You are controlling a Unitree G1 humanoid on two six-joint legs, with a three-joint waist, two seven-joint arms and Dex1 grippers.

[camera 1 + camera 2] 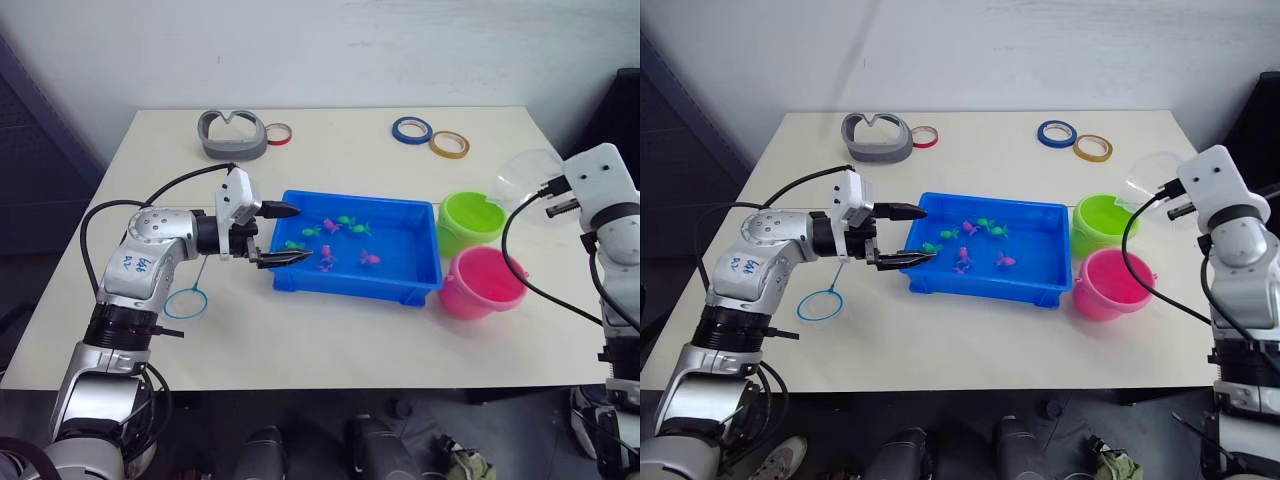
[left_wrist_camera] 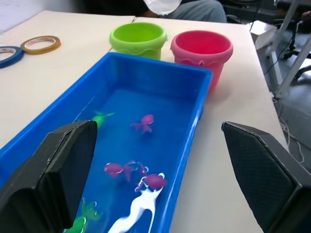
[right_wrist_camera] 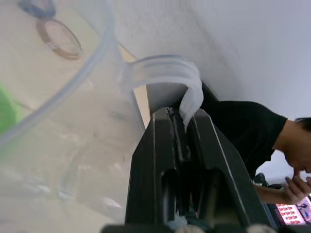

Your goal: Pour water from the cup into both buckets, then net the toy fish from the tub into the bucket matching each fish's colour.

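Three tape rings (image 1: 412, 129) behind tub (image 1: 400, 290); left pincer (image 1: 285, 234) wide open, empty; right pincer (image 3: 181, 127) clamps cup (image 1: 528, 172).

blue handwriting on left arm (image 1: 131, 263), not readable.

Pale beige rectangular bench (image 1: 330, 330), shallow bright blue plastic tub (image 1: 359, 284) at centre, lime green bucket (image 1: 470, 221) and pink bucket (image 1: 483, 282) beside it, blue-rimmed net (image 1: 185, 302), grey curved holder (image 1: 232, 136), red tape ring (image 1: 278, 133), blue tape ring (image 1: 412, 129), tan tape ring (image 1: 449, 144)
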